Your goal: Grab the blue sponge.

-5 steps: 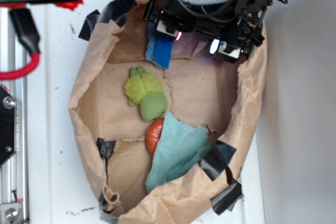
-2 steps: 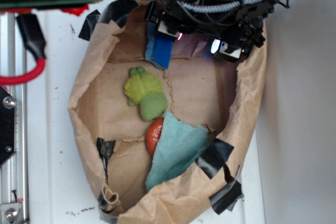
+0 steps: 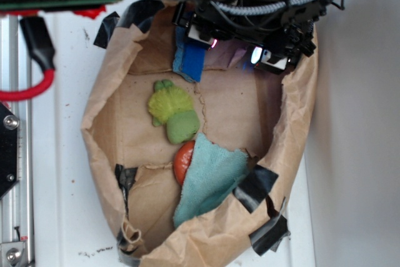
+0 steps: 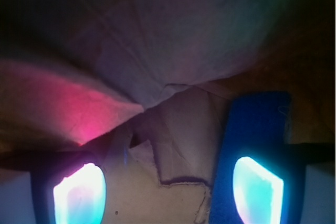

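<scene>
Gripper (image 4: 168, 192) hangs over the far end of the brown paper bag (image 3: 100, 129), jaws spread wide with only paper between them (nothing gripped). Blue sponge (image 3: 190, 60) leans against the bag's back wall, apparently touching the right finger (image 4: 257, 187), which likely sits off-centre to straddle it.
</scene>
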`<act>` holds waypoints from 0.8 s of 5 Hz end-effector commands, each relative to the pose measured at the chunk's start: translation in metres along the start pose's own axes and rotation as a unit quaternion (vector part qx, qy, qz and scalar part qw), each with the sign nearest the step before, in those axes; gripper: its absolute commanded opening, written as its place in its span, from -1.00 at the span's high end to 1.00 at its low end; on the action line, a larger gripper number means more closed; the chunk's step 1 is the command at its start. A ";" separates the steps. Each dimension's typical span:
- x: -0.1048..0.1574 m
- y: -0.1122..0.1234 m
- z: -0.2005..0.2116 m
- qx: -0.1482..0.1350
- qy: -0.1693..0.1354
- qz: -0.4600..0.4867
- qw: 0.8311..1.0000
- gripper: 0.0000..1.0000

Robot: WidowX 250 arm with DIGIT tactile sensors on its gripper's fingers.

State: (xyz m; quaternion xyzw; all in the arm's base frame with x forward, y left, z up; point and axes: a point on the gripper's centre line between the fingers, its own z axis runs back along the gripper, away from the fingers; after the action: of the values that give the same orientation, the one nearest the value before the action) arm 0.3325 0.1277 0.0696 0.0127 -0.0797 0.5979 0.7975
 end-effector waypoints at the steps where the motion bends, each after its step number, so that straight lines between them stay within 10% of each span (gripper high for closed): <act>1: 0.017 0.036 0.017 -0.057 0.016 0.021 0.998 -1.00; 4: 0.014 0.079 0.020 -0.098 0.014 0.027 0.995 -1.00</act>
State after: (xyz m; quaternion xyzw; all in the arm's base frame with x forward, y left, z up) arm 0.2670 0.1480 0.0735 -0.0779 -0.1009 0.6028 0.7877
